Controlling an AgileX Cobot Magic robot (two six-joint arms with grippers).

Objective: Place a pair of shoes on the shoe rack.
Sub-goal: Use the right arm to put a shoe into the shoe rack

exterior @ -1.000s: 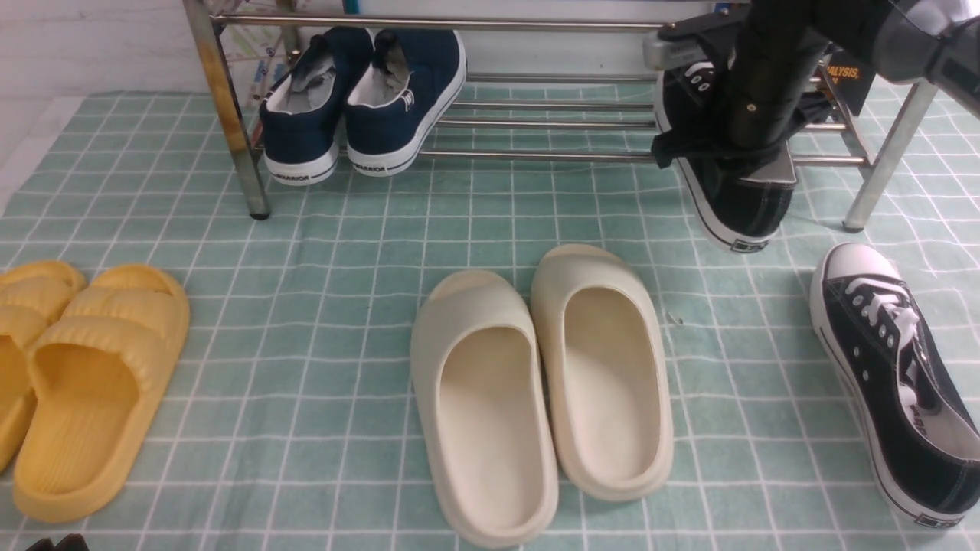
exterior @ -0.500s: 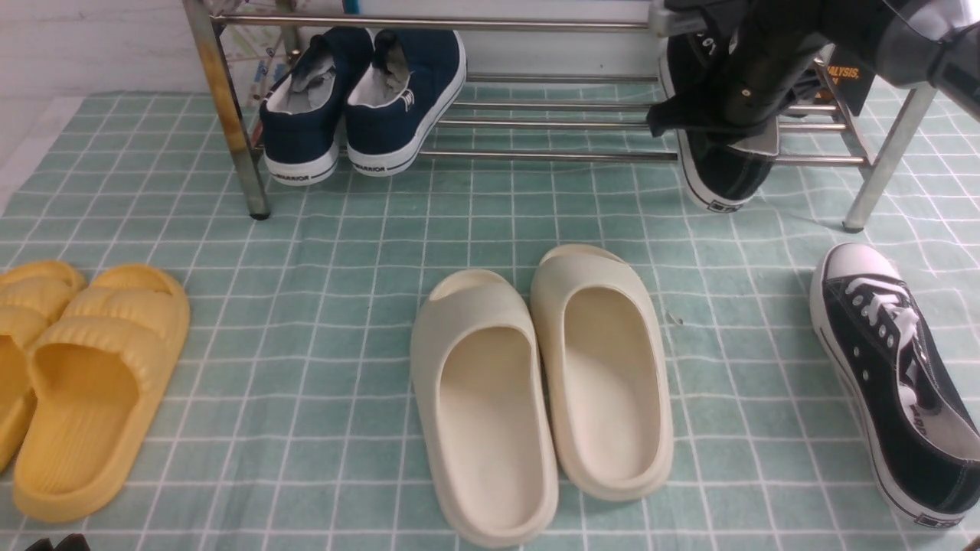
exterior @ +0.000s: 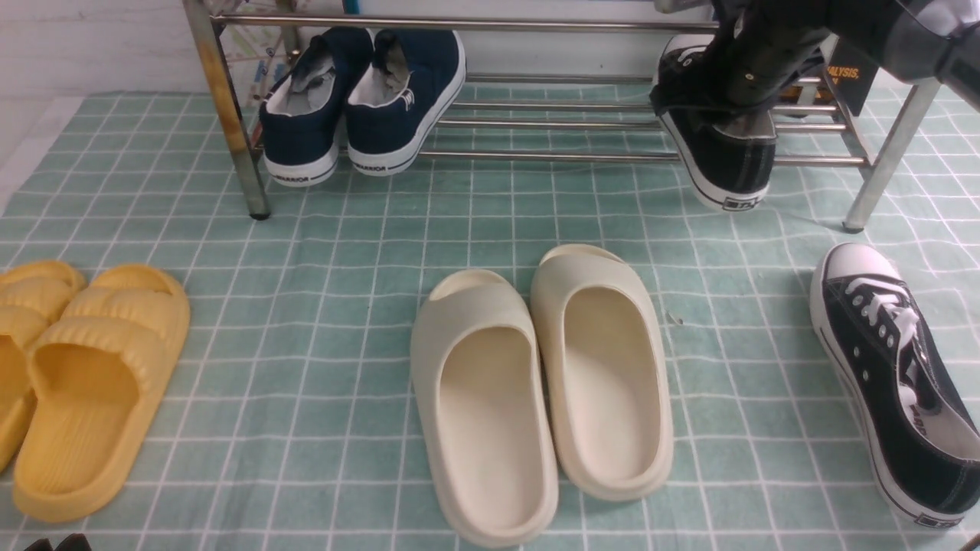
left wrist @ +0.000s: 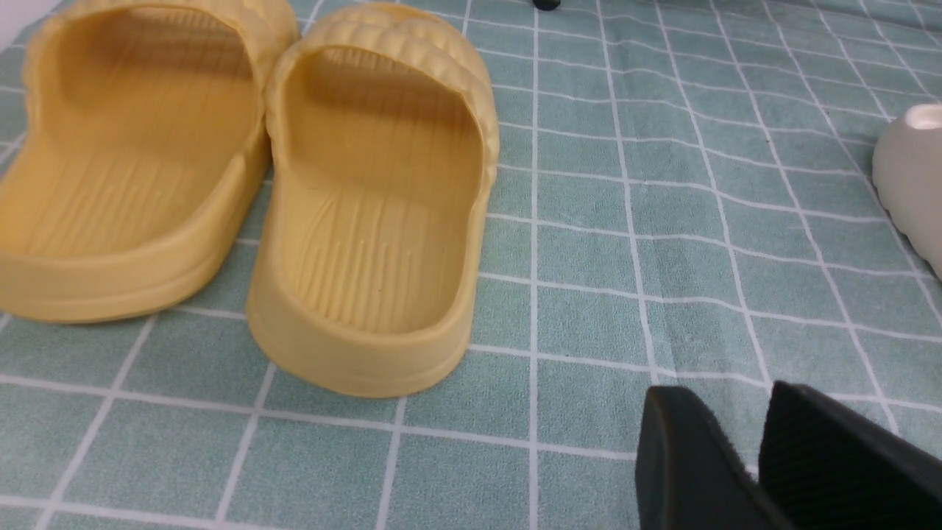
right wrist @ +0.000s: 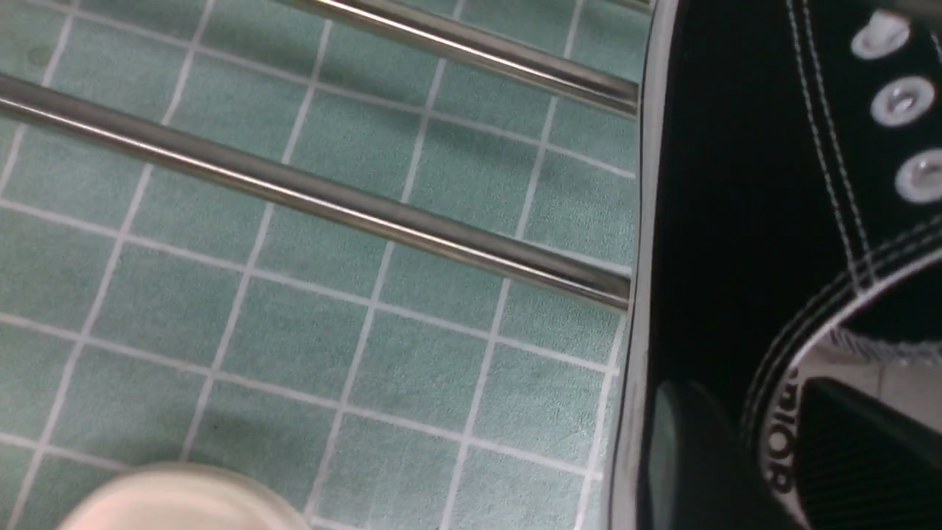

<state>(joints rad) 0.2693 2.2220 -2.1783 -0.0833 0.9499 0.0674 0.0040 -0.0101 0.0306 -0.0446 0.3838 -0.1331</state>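
My right gripper (exterior: pixel 727 103) is part open around the side wall of one black canvas sneaker (exterior: pixel 727 164), which lies over the lower bars of the chrome shoe rack (exterior: pixel 536 155) at the right, heel toward me. In the right wrist view one finger is outside and one inside the sneaker (right wrist: pixel 736 221), next to the rack bars (right wrist: pixel 316 199). The other black sneaker (exterior: pixel 896 375) lies on the cloth at the front right. My left gripper (left wrist: pixel 743 412) is low over the cloth, its black fingers close together with nothing between them.
Navy blue sneakers (exterior: pixel 367 99) sit on the rack's left end. Cream slides (exterior: pixel 543 383) lie mid-cloth in front of the rack. Yellow slides (exterior: pixel 76 367) lie at the left, close to my left gripper (left wrist: pixel 368 199). A rack leg (exterior: pixel 880 168) stands near the loose sneaker.
My right gripper has carried the black sneaker up and back onto the rack's lower bars. The left arm and the other shoes have not moved.
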